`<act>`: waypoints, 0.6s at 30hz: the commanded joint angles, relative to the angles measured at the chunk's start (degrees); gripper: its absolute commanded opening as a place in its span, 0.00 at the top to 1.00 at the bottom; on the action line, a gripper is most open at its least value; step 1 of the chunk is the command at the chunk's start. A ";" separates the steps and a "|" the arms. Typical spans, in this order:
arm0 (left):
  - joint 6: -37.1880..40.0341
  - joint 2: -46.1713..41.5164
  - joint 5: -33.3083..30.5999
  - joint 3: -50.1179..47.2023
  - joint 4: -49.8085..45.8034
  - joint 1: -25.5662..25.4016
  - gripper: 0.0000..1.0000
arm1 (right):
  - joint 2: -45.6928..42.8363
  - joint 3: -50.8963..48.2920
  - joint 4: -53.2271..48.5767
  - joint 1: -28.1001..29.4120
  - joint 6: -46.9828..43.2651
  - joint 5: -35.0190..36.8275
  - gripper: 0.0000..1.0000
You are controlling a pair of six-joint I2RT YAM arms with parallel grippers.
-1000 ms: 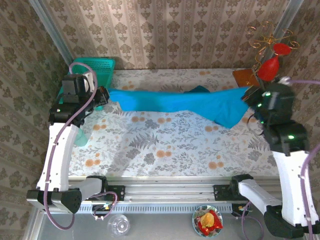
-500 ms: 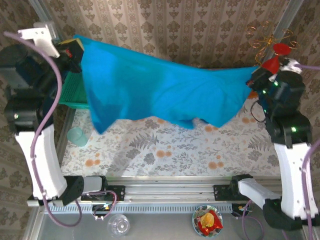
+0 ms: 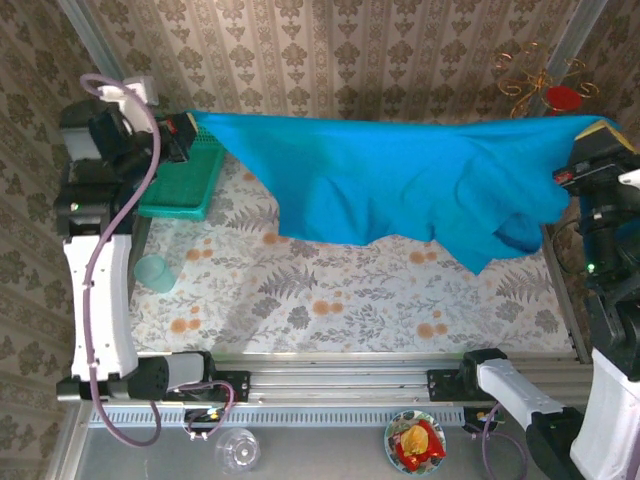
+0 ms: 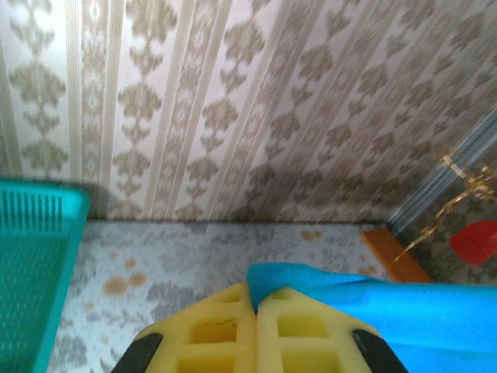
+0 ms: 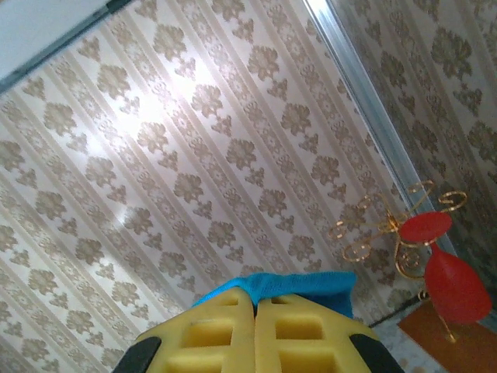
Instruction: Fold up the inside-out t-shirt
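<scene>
Beige damask wallpaper (image 3: 330, 50) behind a floral-patterned tabletop (image 3: 330, 295). Upper left: raised left gripper (image 3: 186, 133), yellow pads (image 4: 217, 334) pressed together on one corner of a plain blue-teal soft-cloth t-shirt (image 3: 400, 185). Far right: raised right gripper (image 3: 590, 140), likewise clamped on the opposite corner. Between them, shirt stretched wide in the air above the table, lower edge hanging loose and uneven. Just below the left gripper, rigid teal plastic mesh basket (image 3: 180, 185) on the table. Nearer, a pale teal cup (image 3: 152, 272).
</scene>
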 commanded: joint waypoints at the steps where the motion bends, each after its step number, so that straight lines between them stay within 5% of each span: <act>1: -1.42 -5.75 1.75 -0.16 5.06 1.40 1.00 | -1.45 -0.64 3.03 -0.63 -1.80 0.89 1.00; 10: -0.08 -16.83 -0.35 -3.95 9.36 1.41 1.00 | -5.48 1.60 4.00 -0.63 -4.07 0.36 1.00; 18: -1.38 -9.01 1.77 0.99 10.73 1.38 1.00 | 4.51 9.38 5.10 -0.64 -4.87 -0.50 1.00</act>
